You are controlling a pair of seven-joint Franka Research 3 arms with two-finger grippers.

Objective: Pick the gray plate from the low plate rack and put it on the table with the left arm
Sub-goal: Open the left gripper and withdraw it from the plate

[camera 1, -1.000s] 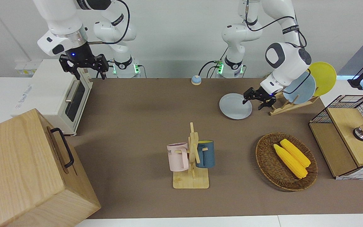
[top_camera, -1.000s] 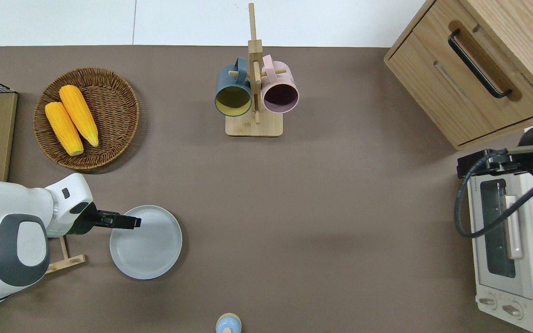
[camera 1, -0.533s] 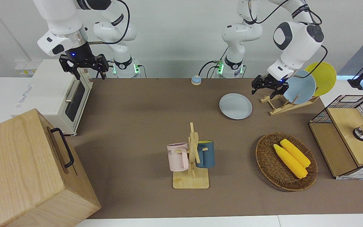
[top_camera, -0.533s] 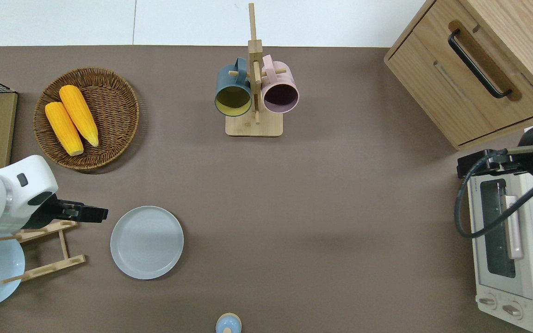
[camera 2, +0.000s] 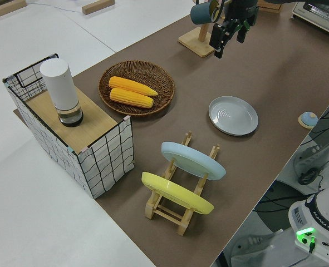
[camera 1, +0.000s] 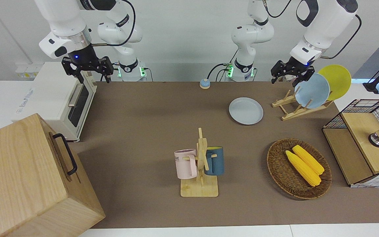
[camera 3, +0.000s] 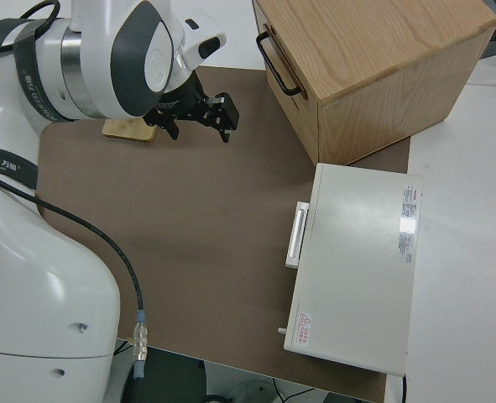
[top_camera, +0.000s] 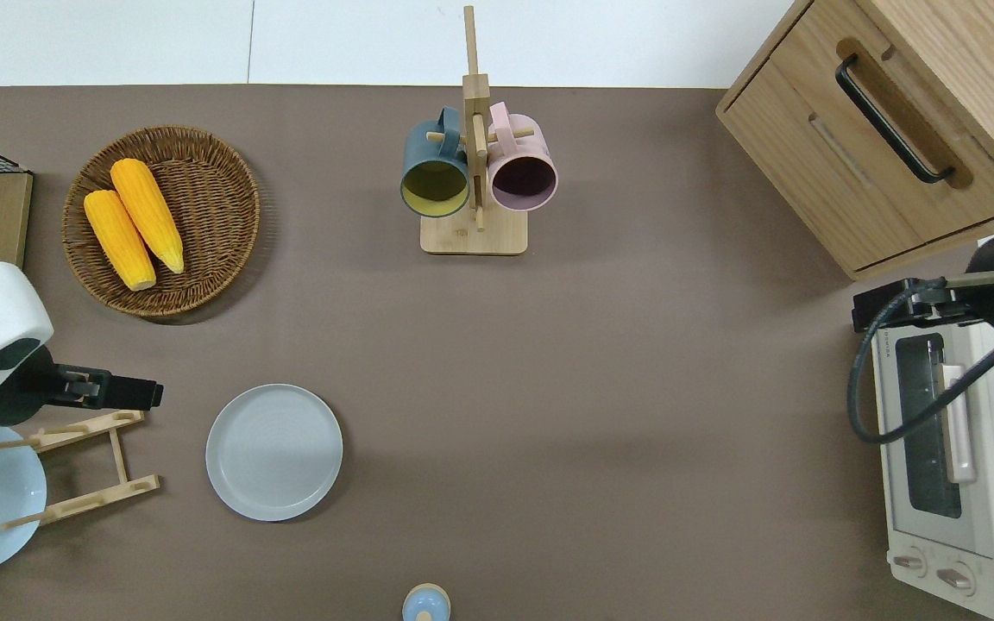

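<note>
While gray plate [top_camera: 273, 452] lies flat on worktop [top_camera: 600, 414], lower left of overhead frame, my left claw [top_camera: 141, 394] hangs open & empty over low plate rack [top_camera: 83, 466]; right arm parked.

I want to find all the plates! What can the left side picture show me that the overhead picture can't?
Only the left side view shows the yellow plate leaning in the low plate rack, and a white cylinder on the wire-sided box. Only the overhead view shows the toaster oven and the wooden drawer cabinet. Both show the gray plate flat on the table, the light-blue plate and the basket of corn.
</note>
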